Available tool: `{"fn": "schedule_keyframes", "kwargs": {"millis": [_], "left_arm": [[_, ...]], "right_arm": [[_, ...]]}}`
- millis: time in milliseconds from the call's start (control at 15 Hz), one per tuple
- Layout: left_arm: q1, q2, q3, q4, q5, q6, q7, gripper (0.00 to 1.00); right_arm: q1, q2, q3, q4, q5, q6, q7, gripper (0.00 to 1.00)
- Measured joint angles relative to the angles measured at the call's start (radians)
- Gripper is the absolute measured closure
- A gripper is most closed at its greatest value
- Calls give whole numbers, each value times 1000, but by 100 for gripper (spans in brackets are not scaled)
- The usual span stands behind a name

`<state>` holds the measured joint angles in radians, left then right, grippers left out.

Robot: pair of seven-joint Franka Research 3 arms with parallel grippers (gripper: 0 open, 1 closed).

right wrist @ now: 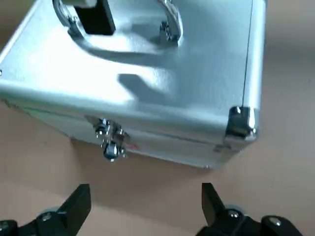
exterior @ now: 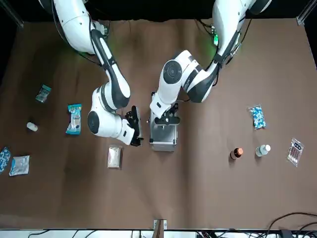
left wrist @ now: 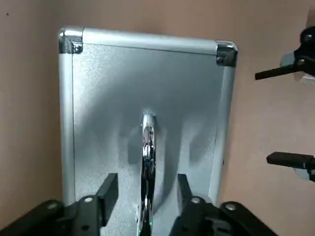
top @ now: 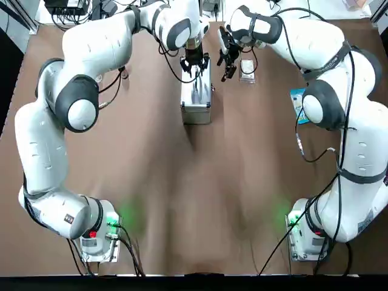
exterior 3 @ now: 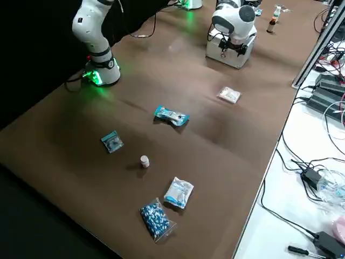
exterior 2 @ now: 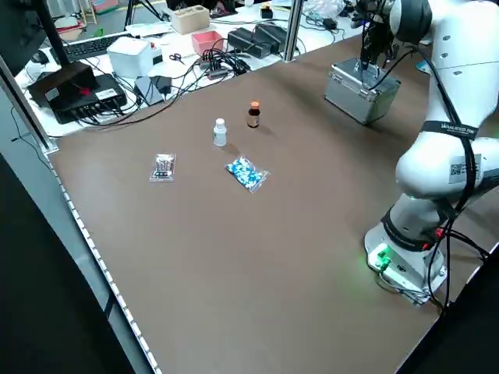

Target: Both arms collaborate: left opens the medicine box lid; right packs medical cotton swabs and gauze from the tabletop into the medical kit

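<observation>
Creased brown tabletop [top: 163, 200]; ribbed-edged silver metal case [left wrist: 142, 83].

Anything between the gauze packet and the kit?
Yes. The right gripper hangs open beside the kit, on the side toward the gauze packet. The left gripper is open over the kit, its fingers astride the handle, and the lid is shut. No loose item lies between.

Even, fairly bright light covers the brown tabletop [top: 163, 182], with soft shadows around objects and green glows near the arm bases. A pale glare washes the top of the silver case [right wrist: 74, 59] in the right wrist view; the handle [left wrist: 148, 162] gleams in the left wrist view.
</observation>
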<state>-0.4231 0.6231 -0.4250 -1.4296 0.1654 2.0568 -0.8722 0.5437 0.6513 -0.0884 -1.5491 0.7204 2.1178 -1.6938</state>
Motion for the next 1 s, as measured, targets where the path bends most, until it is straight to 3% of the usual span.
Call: {"fn": "schedule_keyframes", "kwargs": {"millis": [333,733,867,1000], "left_arm": [[0,0,0,1,2,-12,0,48],[0,0,0,7,3,-43,0,61],[0,0,0,10,3,-57,0,63],[0,-1,0,16,3,-77,0,74]], "right_arm": [[10,29,1,-11,124,-1,-49,0],[10,50,0,-51,207,-1,-118,3],[10,50,0,-52,209,-5,-118,18],[9,50,-1,-57,212,-8,-118,24]]}}
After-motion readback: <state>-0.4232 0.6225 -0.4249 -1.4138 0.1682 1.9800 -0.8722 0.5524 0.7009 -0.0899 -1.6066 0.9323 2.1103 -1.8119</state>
